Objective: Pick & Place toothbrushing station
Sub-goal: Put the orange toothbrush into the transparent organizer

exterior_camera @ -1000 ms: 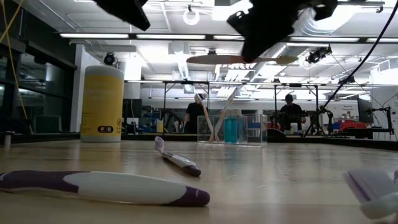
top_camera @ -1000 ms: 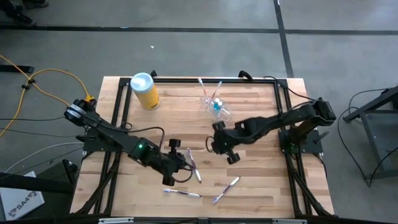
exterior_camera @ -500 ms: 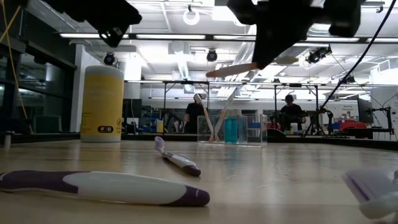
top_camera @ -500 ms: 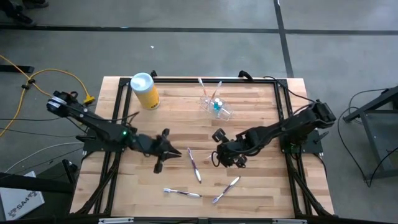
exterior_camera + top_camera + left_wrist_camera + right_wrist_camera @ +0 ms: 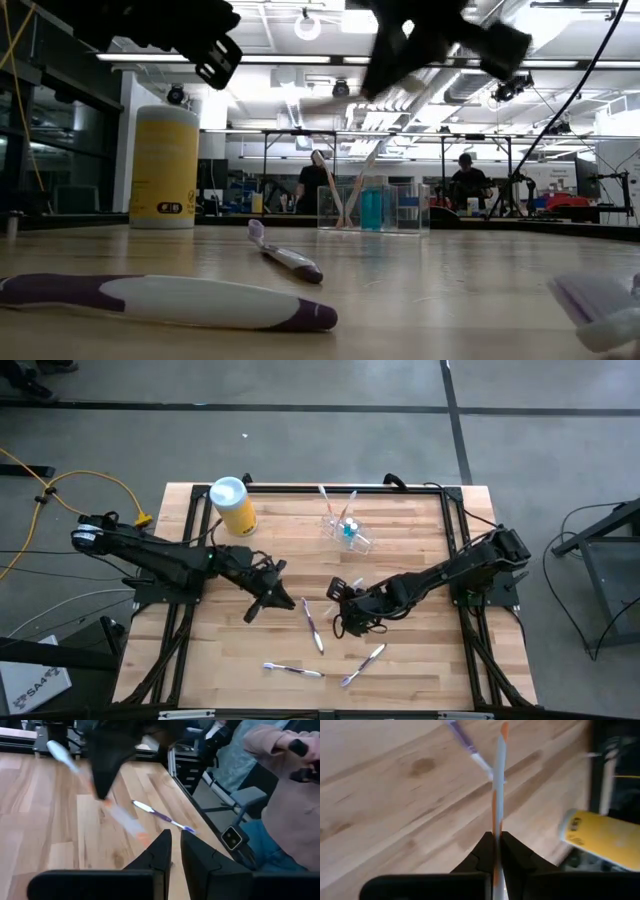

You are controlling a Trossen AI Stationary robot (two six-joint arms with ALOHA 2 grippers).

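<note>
The toothbrushing station (image 5: 345, 526), a clear plastic cup, stands toward twelve o'clock on the desk (image 5: 400, 650), brushes already leaning in it; it is judged light, stiff, slippery and easily tipped, best taken by its rim or wall; the right tool (image 5: 496, 841), near the desk's centre, is pinched on a white-and-orange toothbrush (image 5: 498, 780); the left tool (image 5: 172, 851), toward nine o'clock, is nearly pressed together, nothing seen between its fingers.
</note>
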